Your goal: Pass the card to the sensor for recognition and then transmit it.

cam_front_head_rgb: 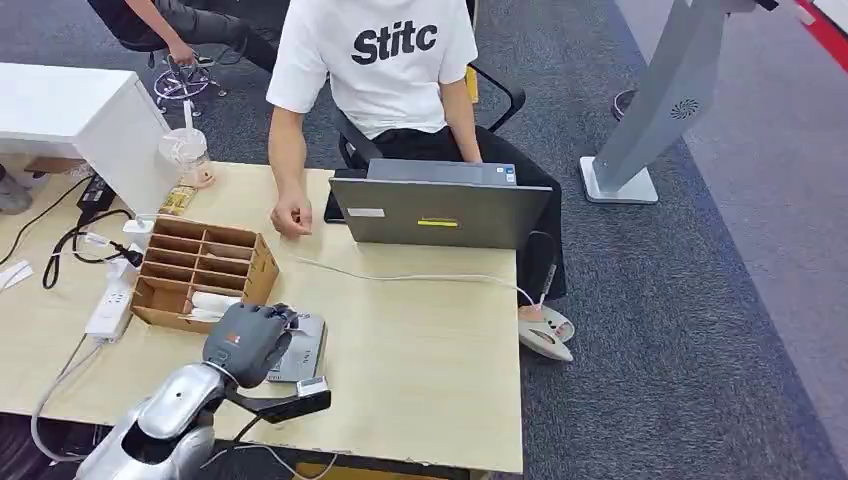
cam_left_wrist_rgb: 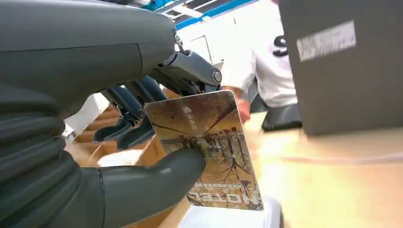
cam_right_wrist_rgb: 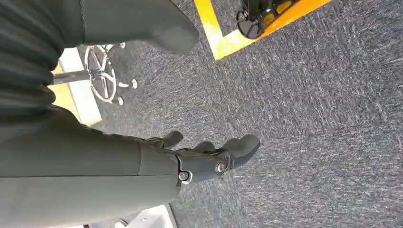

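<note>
The left hand (cam_front_head_rgb: 248, 343) is seen low over the near part of the wooden table (cam_front_head_rgb: 430, 370), above a flat grey sensor (cam_front_head_rgb: 305, 352) that lies just in front of the cardboard organizer (cam_front_head_rgb: 205, 270). The card (cam_left_wrist_rgb: 209, 147), printed with a brown tree scene, is pinched between the thick thumb and the darker fingers (cam_left_wrist_rgb: 128, 107) of that hand and is held tilted over the white edge of the sensor; whether card and sensor touch cannot be told. To the right of the hand a broad bare stretch of tabletop is left open as far as the table's right edge, crossed further back by a thin white cable (cam_front_head_rgb: 400, 275). To the left, a white power strip (cam_front_head_rgb: 110, 305) and dark cords are laid beside the organizer. Beyond, a grey laptop (cam_front_head_rgb: 440, 205) is set near the far edge, and a person in a white shirt (cam_front_head_rgb: 385, 60) is seated behind it, one hand (cam_front_head_rgb: 291, 215) resting on the table. A plastic cup (cam_front_head_rgb: 185, 155) stands at the far left corner. The right hand (cam_right_wrist_rgb: 209, 159) is hung over grey carpet (cam_right_wrist_rgb: 309, 118) with its fingers loosely curled and nothing held.
</note>
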Tool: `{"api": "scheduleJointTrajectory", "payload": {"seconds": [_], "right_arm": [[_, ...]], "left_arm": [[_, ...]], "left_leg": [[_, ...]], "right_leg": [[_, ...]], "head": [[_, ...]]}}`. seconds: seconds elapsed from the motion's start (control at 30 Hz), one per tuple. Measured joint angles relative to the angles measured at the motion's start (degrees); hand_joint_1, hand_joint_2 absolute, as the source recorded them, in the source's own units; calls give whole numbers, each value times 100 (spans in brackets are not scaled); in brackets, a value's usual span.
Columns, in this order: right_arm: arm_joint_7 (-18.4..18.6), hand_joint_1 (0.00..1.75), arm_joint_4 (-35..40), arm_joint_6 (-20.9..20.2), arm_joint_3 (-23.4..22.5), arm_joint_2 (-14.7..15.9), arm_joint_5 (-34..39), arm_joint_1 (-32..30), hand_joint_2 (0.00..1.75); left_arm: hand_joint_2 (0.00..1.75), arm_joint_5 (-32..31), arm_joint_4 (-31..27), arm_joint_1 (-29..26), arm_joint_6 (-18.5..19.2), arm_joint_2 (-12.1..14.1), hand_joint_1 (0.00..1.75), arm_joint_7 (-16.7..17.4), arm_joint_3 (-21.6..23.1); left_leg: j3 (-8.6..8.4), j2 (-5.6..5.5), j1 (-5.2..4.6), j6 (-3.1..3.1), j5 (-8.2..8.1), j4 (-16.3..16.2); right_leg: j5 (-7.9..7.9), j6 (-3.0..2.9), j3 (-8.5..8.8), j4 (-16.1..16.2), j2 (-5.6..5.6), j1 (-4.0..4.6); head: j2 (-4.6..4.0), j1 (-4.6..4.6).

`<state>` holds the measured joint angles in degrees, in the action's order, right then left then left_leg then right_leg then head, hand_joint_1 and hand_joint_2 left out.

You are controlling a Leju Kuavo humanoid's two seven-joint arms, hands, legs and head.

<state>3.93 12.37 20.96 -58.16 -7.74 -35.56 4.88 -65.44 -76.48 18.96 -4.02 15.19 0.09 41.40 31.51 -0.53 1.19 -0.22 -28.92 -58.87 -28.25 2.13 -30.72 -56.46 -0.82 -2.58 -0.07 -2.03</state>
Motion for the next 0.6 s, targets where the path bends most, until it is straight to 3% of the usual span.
{"api": "scheduleJointTrajectory", "payload": {"seconds": [0.6], "right_arm": [[17, 0, 0, 57, 0, 0, -168, 2, 175]], "left_arm": [[175, -271, 533, -142, -254, 7, 175, 188, 0]], "left_leg": [[-9, -4, 0, 0, 1, 0]], "right_leg": [[0, 0, 14, 0, 5, 0]], "head": [[0, 0]]}}
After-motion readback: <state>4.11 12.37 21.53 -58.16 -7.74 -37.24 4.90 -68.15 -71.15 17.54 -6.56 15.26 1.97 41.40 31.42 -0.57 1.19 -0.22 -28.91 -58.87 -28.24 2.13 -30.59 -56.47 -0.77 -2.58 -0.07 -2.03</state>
